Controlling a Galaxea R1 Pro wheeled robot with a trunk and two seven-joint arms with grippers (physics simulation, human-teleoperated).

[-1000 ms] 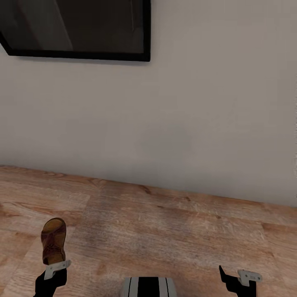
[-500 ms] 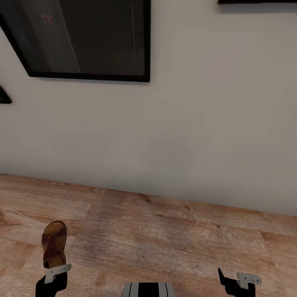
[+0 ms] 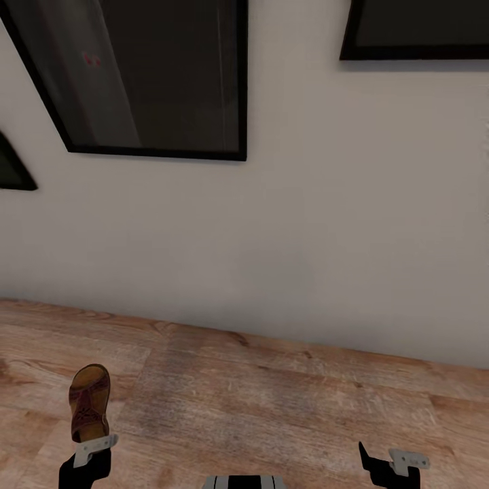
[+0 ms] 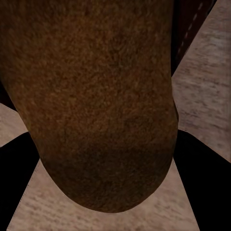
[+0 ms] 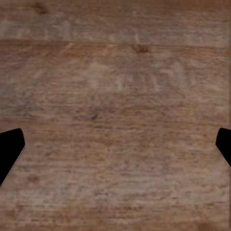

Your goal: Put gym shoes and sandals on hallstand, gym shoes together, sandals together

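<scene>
At the near left, your left gripper (image 3: 92, 445) holds a brown sandal (image 3: 89, 403) by its heel, toe pointing away toward the wall (image 3: 305, 238), above the floor (image 3: 272, 407). At the near right, your right gripper (image 3: 387, 462) hangs empty over bare planks, fingers (image 5: 10, 149) spread wide. Black-framed pictures (image 3: 156, 75) hang on the wall ahead.

We face an off-white wall (image 3: 326, 224), plain and evenly lit, with a soft shadow low down near its foot. On it hang dark glossy pictures in black frames: a large one (image 3: 149, 75) at upper left, another (image 3: 418, 30) at upper right, and the corner of a third (image 3: 10, 170) at the left edge. Below us runs light brown wood-grain plank flooring (image 3: 285, 401), meeting the wall along a slanting line.
</scene>
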